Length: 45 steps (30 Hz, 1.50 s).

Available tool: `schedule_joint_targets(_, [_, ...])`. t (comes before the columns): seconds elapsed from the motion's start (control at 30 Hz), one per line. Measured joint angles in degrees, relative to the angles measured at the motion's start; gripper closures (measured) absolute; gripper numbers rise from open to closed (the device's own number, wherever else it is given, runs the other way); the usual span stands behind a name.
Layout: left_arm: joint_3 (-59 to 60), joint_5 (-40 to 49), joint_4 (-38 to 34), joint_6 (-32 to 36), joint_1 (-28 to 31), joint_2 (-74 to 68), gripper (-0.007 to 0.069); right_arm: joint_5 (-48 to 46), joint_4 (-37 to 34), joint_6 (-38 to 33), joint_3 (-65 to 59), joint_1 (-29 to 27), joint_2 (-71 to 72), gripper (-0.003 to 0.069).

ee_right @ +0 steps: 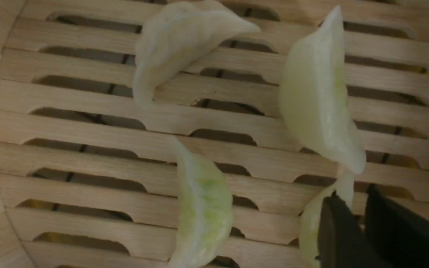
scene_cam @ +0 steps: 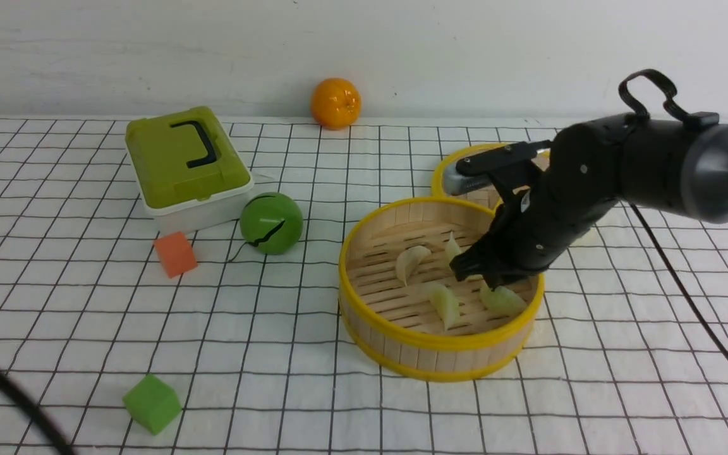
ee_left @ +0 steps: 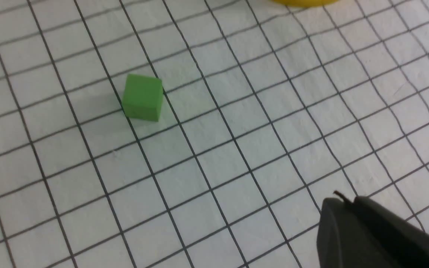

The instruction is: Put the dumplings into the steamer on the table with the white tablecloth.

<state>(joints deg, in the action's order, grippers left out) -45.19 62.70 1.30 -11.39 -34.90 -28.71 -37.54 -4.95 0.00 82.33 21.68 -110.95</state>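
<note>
Front view shows all four dumplings [scene_cam: 445,303] lying on the slatted floor of the one steamer [scene_cam: 433,344], right of centre on the white tablecloth [scene_cam: 275,354]. The right gripper [scene_cam: 484,275] is down inside it at the rightmost dumpling. Its jaws show a thin gap, and I cannot tell whether they pinch the dumpling. If the dumpling clings to a finger, lifting could drag it out or knock its neighbour. The left gripper [ee_left: 343,203], jaws together, hangs near the one green cube [ee_left: 142,97]. Also on the cloth are one orange cube [scene_cam: 175,254], one green ball [scene_cam: 271,222], one orange [scene_cam: 335,103] and one lidded box [scene_cam: 184,164].

The steamer [scene_cam: 440,359] has pale, matt wooden slats and glossy yellow plastic rims. The dumplings [ee_right: 318,93] look smooth, waxy and half transparent. The tablecloth [scene_cam: 339,404] is matt fabric, slightly wrinkled. The green cube [ee_left: 142,97] looks matt.
</note>
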Motion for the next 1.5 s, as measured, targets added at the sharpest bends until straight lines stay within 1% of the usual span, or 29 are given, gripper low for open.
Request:
schedule_joint_targets(0.07, [0.0,0.3,0.6,0.0,0.0,3.3,0.0595,-0.6,0.0,0.6,0.0,0.0,1.6,0.0411])
schedule_joint_targets(0.17, [0.0,0.4,1.3,-0.4,0.0,6.5,0.0594,-1.4,-0.1,0.7,0.0,0.0,5.6,0.0334])
schedule_joint_targets(0.23, [0.0,0.4,1.7,-1.4,0.0,8.4,0.0593,-2.1,-0.3,0.7,0.0,0.0,9.3,0.0298])
schedule_joint_targets(0.3, [1.9,-0.1,2.4,-3.2,0.0,11.7,0.0588,-2.9,-0.6,0.7,-0.1,0.0,14.4,0.0285])
schedule_joint_targets(0.4, [6.5,-3.0,3.3,-5.6,0.0,15.9,0.0587,-2.9,-1.3,0.0,-1.4,0.0,21.1,0.0294])
schedule_joint_targets(0.47, [10.2,-6.0,3.7,-7.4,0.0,18.8,0.0586,-2.0,-2.3,-1.1,-3.8,0.1,26.5,0.0319])
schedule_joint_targets(0.53, [15.1,-10.2,3.8,-10.3,0.0,22.9,0.0585,0.4,-4.2,-2.9,-8.1,0.1,33.5,0.0372])
schedule_joint_targets(0.63, [20.3,-19.5,4.5,-14.0,0.0,28.0,0.0585,4.8,-7.1,-6.1,-15.7,0.1,43.3,0.0454])
schedule_joint_targets(0.77, [22.9,-28.3,6.8,-14.4,0.0,29.5,0.0584,13.0,-10.6,-10.0,-27.0,0.1,57.5,0.0601])
schedule_joint_targets(0.87, [23.7,-30.4,7.7,-14.4,0.0,29.6,0.0581,15.6,-11.4,-10.6,-31.7,0.1,63.7,0.0661])
schedule_joint_targets(0.97, [24.0,-30.4,7.8,-14.4,0.0,29.7,0.0580,17.3,-11.5,-10.8,-34.5,0.1,67.6,0.0680])
schedule_joint_targets(1.13, [24.0,-29.7,7.8,-14.4,0.0,29.7,0.0576,18.9,-11.6,-11.0,-37.6,0.1,72.9,0.0681])
schedule_joint_targets(1.5, [24.0,-29.7,8.0,-14.4,0.0,29.7,0.0567,18.3,-11.6,-11.0,-38.0,0.1,75.8,0.0680])
